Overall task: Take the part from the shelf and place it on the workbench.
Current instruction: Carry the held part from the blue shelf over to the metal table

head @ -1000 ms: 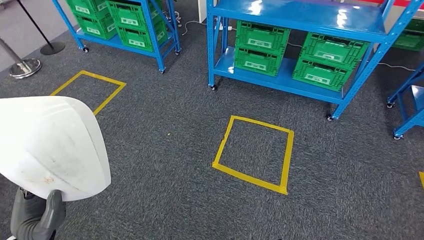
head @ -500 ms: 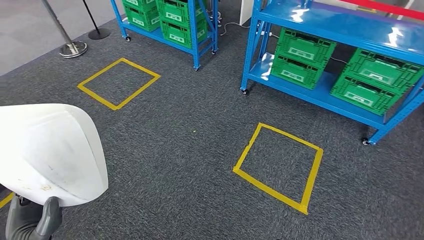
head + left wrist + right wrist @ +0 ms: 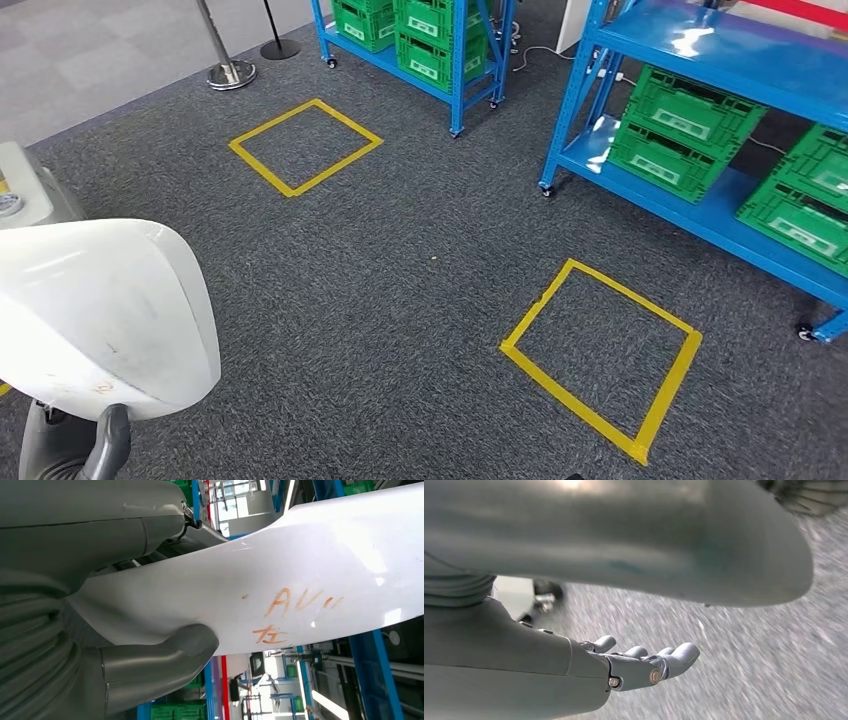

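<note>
The part (image 3: pixel 100 310) is a big white curved shell sitting low on the left of the head view, held up in front of us over the grey carpet (image 3: pixel 400 300); its left side runs off the frame, so we can't see the whole shape; the left hand (image 3: pixel 75 450) pokes out from under it, mostly hidden by the shell itself. From the left wrist camera the grip is clearer: the thick grey thumb (image 3: pixel 165 655) presses one face of the part (image 3: pixel 300 580) and the rest of the fingers sit behind the other face, so it's clamped between them; there's orange handwriting on the white surface, something like "AV" and a character underneath, the rest smeared by glare and we can't read it for sure.

The right hand (image 3: pixel 644 662) hangs above blurred carpet, fingers spread a bit and holding nothing.

Two yellow tape squares on the floor, one near (image 3: pixel 600 355) and one farther off (image 3: pixel 305 147); two blue shelves behind, the right one (image 3: pixel 700 60) cut off by the frame edge, the far one (image 3: pixel 460 70) only partly in shot; green crates (image 3: pixel 680 130) carry white labels too small to read; a stanchion base (image 3: pixel 230 72) stands at the carpet's far edge.
</note>
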You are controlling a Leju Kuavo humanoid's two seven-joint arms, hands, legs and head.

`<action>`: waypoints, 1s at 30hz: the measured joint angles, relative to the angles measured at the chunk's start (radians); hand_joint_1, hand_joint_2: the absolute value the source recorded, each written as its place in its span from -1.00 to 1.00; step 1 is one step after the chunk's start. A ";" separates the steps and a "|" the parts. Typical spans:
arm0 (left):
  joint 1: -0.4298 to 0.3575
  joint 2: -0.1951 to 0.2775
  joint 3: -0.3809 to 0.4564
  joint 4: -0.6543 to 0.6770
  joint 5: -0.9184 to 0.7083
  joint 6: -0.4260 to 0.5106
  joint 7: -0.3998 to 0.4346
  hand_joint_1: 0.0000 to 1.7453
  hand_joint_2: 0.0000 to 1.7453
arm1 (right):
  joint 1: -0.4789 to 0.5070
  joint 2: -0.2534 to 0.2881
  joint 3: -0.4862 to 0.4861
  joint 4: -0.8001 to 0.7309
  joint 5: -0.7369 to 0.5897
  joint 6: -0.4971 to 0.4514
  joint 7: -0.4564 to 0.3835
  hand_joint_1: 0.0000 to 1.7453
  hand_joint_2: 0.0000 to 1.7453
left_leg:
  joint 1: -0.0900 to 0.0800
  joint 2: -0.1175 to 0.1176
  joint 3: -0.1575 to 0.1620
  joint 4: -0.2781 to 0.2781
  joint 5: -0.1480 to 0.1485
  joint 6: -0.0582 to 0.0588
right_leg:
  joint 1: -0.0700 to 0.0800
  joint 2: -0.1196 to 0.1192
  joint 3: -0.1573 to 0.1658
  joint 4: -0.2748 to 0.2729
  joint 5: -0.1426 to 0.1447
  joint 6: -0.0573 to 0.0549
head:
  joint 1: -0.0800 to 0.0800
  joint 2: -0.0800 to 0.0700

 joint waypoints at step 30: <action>-0.019 -0.055 0.043 0.026 0.017 -0.030 -0.018 1.00 1.00 | 0.020 -0.058 0.001 -0.003 -0.012 0.000 -0.038 -1.00 -1.00 | -0.001 -0.017 -0.025 0.043 -0.002 -0.001 | 0.002 0.016 0.018 -0.004 -0.012 -0.006 | 0.000 0.000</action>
